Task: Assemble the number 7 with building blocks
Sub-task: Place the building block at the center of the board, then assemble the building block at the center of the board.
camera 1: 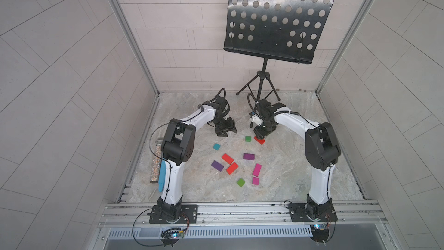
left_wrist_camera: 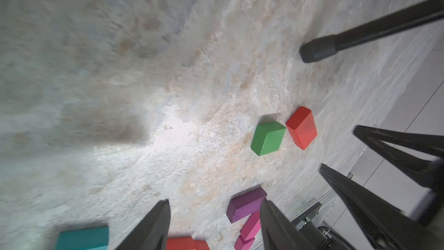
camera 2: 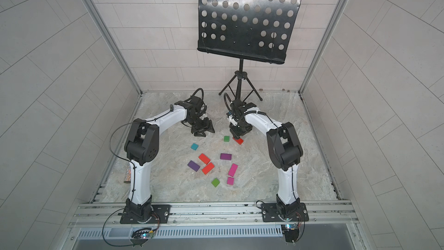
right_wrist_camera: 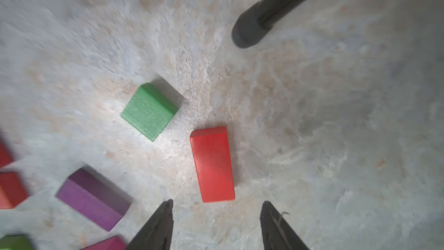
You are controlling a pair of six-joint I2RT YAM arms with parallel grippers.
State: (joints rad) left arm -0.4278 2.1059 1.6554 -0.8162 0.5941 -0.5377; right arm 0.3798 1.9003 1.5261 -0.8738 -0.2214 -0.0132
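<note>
The left claw (camera 1: 227, 132) hovers above the marbled table (camera 1: 300, 164), jaws apart and empty. The teal square block (camera 1: 216, 146) lies near it, toward the arm bases. Mid-table, a purple rectangle (camera 1: 217, 166), a red rectangle (camera 1: 227, 158) and a second red rectangle (camera 1: 232, 168) lie flat close together. A lime green square (camera 1: 240, 182), another purple rectangle (camera 1: 248, 156), a magenta square (camera 1: 255, 180) and a magenta rectangle (camera 1: 257, 170) are scattered rightward. A darker green square (camera 1: 248, 138) sits just beside the red rectangular block (right_wrist_camera: 212, 164), which lies flat just ahead of the spread, empty fingertips of the right claw (right_wrist_camera: 217, 203).

matt painted blocks (right_wrist_camera: 212, 164), rough stone-look tabletop (right_wrist_camera: 312, 116)
</note>
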